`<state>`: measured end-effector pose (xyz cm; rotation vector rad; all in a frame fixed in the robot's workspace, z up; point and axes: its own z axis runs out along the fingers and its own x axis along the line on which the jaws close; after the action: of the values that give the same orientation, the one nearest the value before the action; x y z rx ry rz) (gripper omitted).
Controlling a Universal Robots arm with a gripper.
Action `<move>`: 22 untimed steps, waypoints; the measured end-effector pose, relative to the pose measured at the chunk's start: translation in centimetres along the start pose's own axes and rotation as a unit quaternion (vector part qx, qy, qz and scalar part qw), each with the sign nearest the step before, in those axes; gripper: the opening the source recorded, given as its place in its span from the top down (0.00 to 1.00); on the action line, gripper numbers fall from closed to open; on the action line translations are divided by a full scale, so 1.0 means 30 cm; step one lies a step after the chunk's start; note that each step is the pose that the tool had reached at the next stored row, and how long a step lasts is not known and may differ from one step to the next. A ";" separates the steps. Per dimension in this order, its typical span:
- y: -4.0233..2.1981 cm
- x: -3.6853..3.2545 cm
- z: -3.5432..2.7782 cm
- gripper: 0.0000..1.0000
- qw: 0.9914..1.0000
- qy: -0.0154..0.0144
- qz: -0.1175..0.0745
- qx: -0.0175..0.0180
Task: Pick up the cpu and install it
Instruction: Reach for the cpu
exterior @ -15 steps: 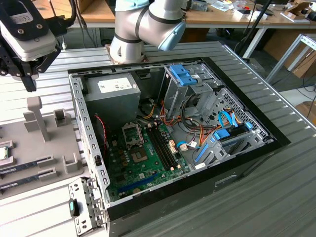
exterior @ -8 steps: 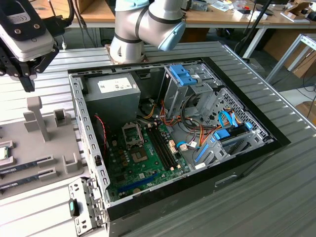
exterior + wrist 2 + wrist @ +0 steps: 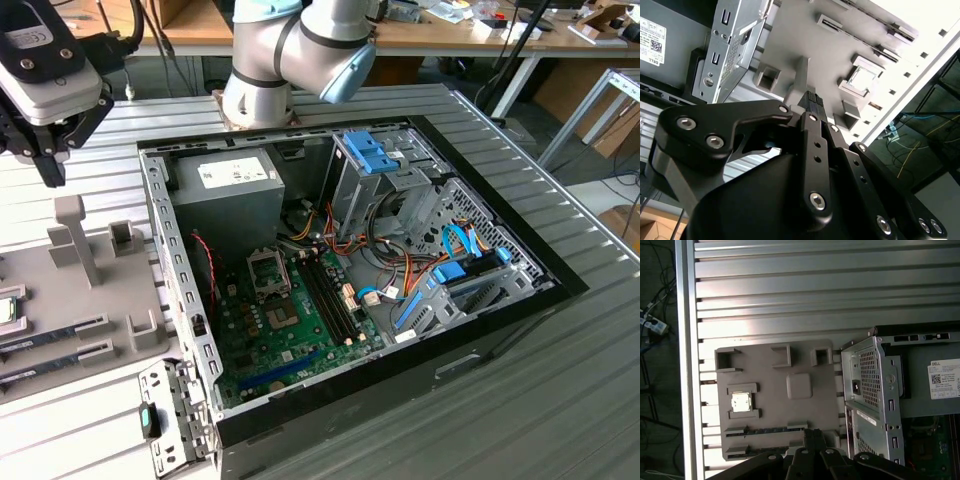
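Pickup is seemingly just beginning: the gripper [image 3: 812, 432], jaws together and empty, is hovering over the grey tray [image 3: 771, 407] holding the cpu [image 3: 741, 401], and grasping is likely calling for opening them first.

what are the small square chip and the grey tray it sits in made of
Small square silver-topped cpu: bare metal lid, apparently, since it glints bright. Flat grey holder tray: likely moulded plastic, matte; its uniform dull grey shows no glint.

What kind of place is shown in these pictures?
Probably a robotics lab or workshop: a robot arm stands on a ribbed metal table beside an open computer case, a grey tray holds the cpu, and cluttered workbenches stand behind.
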<state>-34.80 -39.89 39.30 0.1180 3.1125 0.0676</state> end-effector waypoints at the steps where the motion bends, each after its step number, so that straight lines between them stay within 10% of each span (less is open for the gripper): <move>1: 0.000 0.002 0.000 0.89 1.000 0.000 0.000 0.000; 22: -0.002 0.020 0.005 0.89 1.000 0.000 0.000 0.000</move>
<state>-35.41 -39.89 39.12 0.1180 3.1125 0.0676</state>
